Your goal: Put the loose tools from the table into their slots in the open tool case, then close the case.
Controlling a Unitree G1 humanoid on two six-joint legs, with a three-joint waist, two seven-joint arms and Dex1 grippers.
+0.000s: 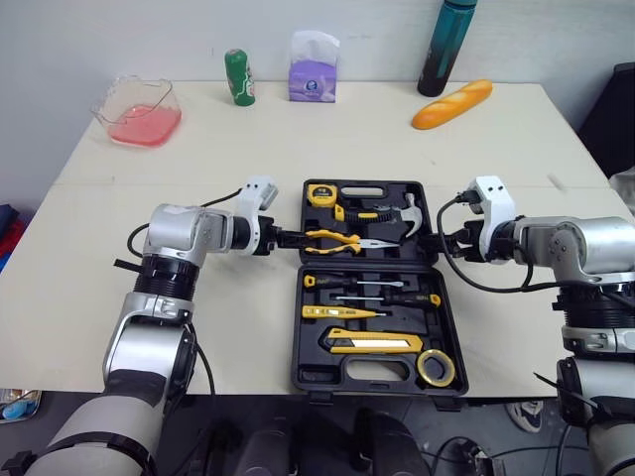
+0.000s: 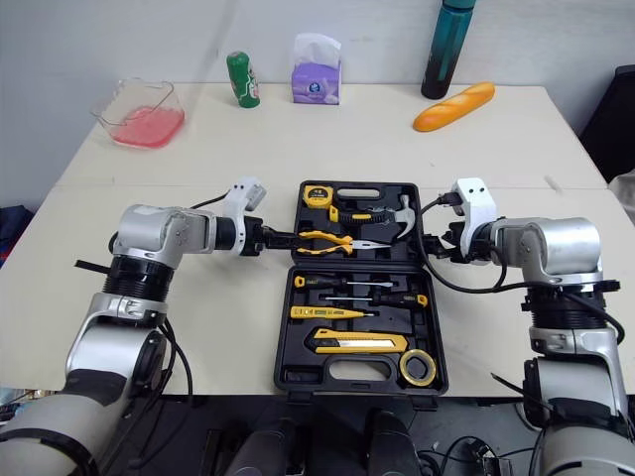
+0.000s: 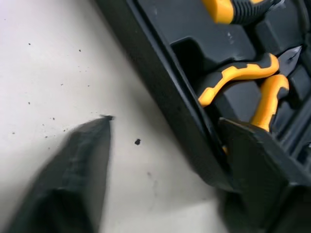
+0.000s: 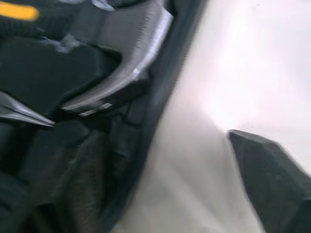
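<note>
Along the far edge of the table [image 1: 397, 139], left to right: a clear container of pink liquid [image 1: 139, 111], a green bottle [image 1: 239, 76], a tissue pack [image 1: 314, 67], a dark teal bottle [image 1: 446, 48] and a bread loaf [image 1: 452, 104]. None of these belongs to the job.

Nearer to us, the left gripper [image 1: 291, 239] sits at the left wall of the tool case [image 1: 298, 342], level with its far half. Its claw is spread wide. In the left wrist view one finger [image 3: 73, 174] lies over bare table outside the wall and the other is inside, just beside the pliers [image 1: 332, 239]. It holds nothing.

The case lies open and flat at mid-table.
- Far half: tape measure [image 1: 319, 194], pliers, hammer [image 1: 402, 216].
- Near half: screwdrivers [image 1: 357, 284], a yellow-handled tool [image 1: 342, 312], utility knife [image 1: 372, 344], tape roll [image 1: 436, 368].

Every tool we can make out is seated in a recess, and we see none loose on the table.

The right gripper [image 1: 442, 241] is at the right wall, opposite the left one. It is also spread wide and empty, straddling the rim near the hammer head [image 4: 126, 63].

We judge the stowing done. What is left is closing the case, and both claws look placed to fold the far half over.
</note>
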